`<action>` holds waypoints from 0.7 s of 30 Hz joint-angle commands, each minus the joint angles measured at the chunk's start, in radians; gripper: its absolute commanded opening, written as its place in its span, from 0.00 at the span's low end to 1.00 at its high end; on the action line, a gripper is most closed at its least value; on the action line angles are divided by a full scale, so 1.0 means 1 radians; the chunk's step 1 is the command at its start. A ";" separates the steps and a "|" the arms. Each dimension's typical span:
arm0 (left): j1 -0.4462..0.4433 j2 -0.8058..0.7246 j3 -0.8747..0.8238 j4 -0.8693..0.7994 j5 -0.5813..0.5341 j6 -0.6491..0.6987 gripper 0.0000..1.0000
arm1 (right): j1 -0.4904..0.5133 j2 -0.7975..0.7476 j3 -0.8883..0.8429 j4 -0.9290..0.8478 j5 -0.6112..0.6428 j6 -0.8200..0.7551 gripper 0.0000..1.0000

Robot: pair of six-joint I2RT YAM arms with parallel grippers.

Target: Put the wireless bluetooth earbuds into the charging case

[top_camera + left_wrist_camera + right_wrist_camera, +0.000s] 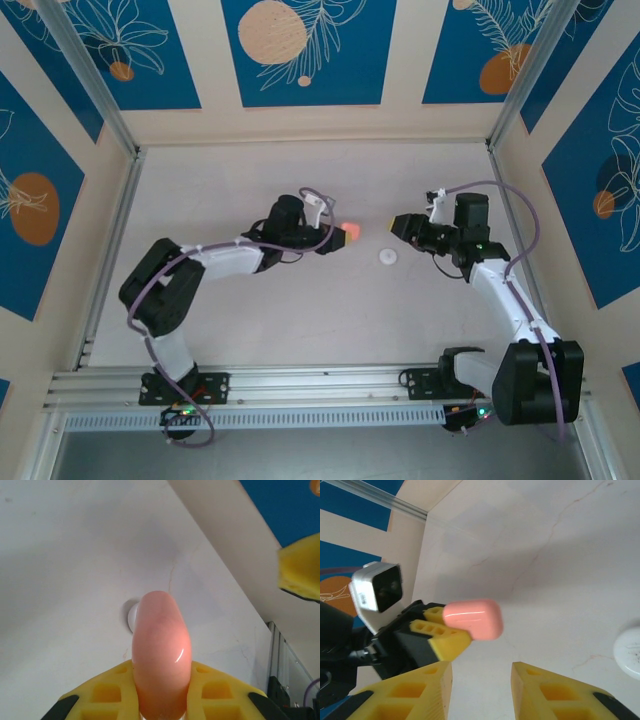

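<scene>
The salmon-pink charging case is held above the table near the middle, and my left gripper is shut on its rear end. In the left wrist view the charging case sticks out forward between the yellow fingers. From the right wrist I see the charging case side-on, its rounded free end pointing toward me. My right gripper faces it from the right, a short gap away, open with nothing between its fingers. The earbuds are out of view.
A small white round disc lies on the pale tabletop just below the gap between the two grippers, also seen as the disc at the right. Walls with blue panels close in the table on three sides.
</scene>
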 commanded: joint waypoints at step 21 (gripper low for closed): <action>-0.074 0.278 0.212 -0.106 -0.073 -0.333 0.13 | -0.148 -0.043 -0.131 0.064 -0.163 0.009 0.36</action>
